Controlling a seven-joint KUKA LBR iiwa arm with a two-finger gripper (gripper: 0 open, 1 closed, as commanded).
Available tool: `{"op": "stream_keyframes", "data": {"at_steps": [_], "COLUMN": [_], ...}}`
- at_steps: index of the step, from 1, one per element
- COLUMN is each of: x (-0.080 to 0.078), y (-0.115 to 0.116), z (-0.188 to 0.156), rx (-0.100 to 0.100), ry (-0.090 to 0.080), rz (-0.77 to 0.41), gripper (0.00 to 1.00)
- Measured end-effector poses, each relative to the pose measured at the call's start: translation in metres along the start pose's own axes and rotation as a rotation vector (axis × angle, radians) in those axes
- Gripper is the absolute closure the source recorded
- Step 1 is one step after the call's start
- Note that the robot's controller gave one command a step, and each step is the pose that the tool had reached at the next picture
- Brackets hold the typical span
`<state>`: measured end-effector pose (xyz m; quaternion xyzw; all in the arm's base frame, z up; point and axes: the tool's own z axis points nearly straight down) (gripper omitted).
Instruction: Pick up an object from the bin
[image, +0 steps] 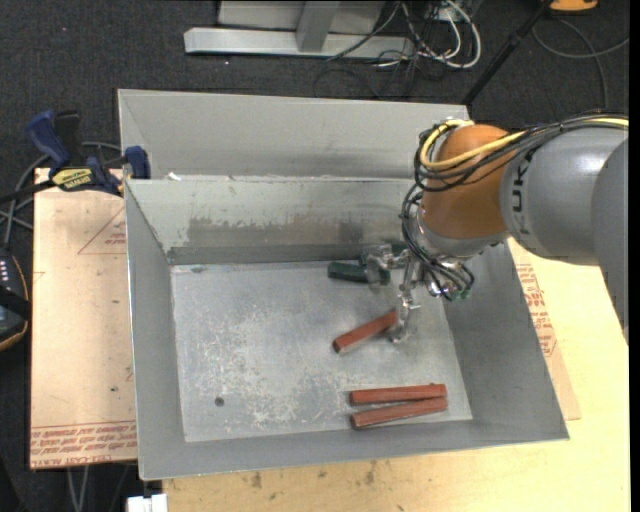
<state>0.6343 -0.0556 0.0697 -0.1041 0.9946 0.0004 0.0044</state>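
Observation:
My gripper (405, 318) hangs below the orange wrist cover, right of the bin's middle, low over the floor. Its tip meets the right end of a reddish-brown stick (362, 334), which lies slanted on the floor with its left end nearer the front. Whether the stick is gripped cannot be made out. A dark green piece (349, 270) lies just behind and left of the gripper, close to the back wall.
Two more reddish-brown sticks (398, 404) lie side by side near the front right corner. The arm reaches in over the right rim. The left half of the bin floor is bare grey metal.

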Motion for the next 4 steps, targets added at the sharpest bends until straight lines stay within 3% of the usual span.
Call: {"op": "stream_keyframes", "data": {"at_steps": [1,2,3,4], "x": [-0.002,0.001,0.001,-0.007], "y": [0.0,0.0,0.0,-0.002], "z": [-0.005,-0.002,-0.003,-0.163], "rx": [0.001,0.0,0.0,0.003], "ry": [-0.004,0.003,0.004,-0.005], "rz": [0.001,0.0,0.0,-0.083], "gripper": [1.0,0.0,1.0,1.0]}}
